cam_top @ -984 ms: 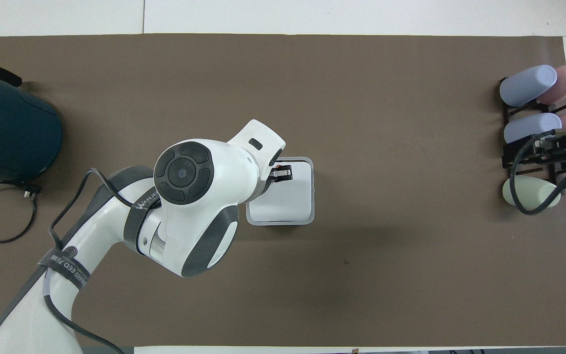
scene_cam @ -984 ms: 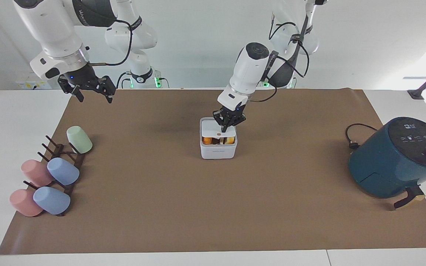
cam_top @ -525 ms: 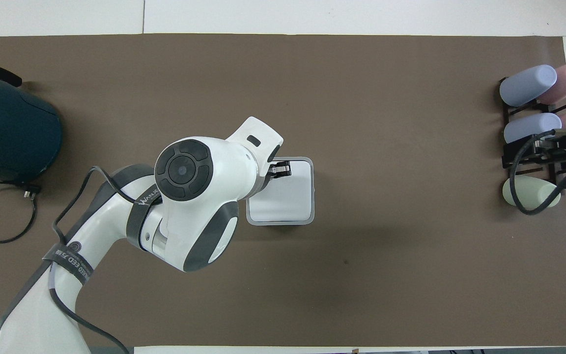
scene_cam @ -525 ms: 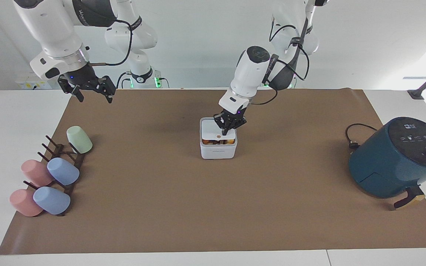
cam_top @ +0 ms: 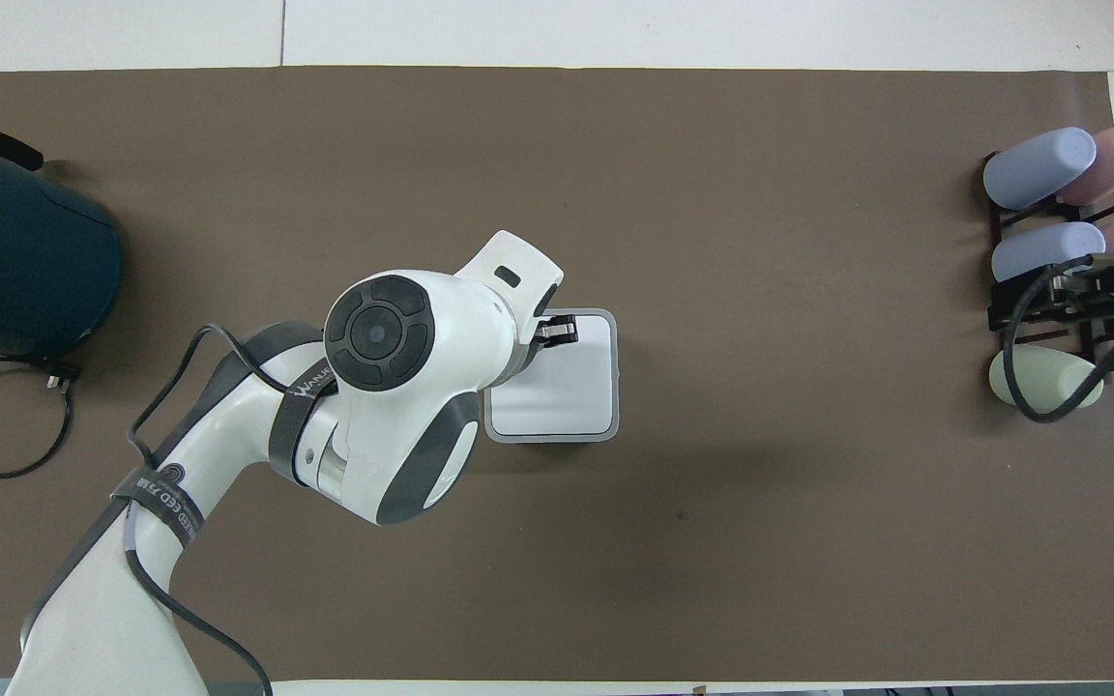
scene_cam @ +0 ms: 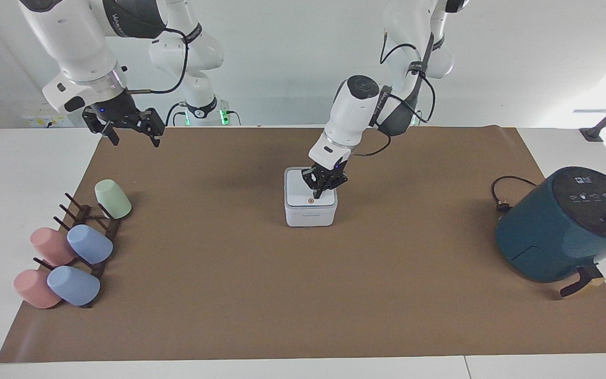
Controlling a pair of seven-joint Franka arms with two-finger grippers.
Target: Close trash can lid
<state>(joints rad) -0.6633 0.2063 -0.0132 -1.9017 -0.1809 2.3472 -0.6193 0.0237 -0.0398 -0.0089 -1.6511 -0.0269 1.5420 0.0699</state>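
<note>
The small white trash can stands in the middle of the brown mat; it also shows in the overhead view. Its white lid lies flat on the can, the orange-ringed dot on top near the edge farthest from the robots; the overhead view shows the lid too. My left gripper points down with its fingertips together, resting on the lid near that dot, seen from above at the lid's corner. My right gripper is open and hangs in the air over the mat's edge at the right arm's end.
A teal air fryer with its cord stands at the left arm's end. A dark rack holding several pastel cups lies at the right arm's end.
The lid has dropped from tilted up, with orange contents showing under it, to flat on the can. My left gripper has followed it down. The right arm has not moved.
</note>
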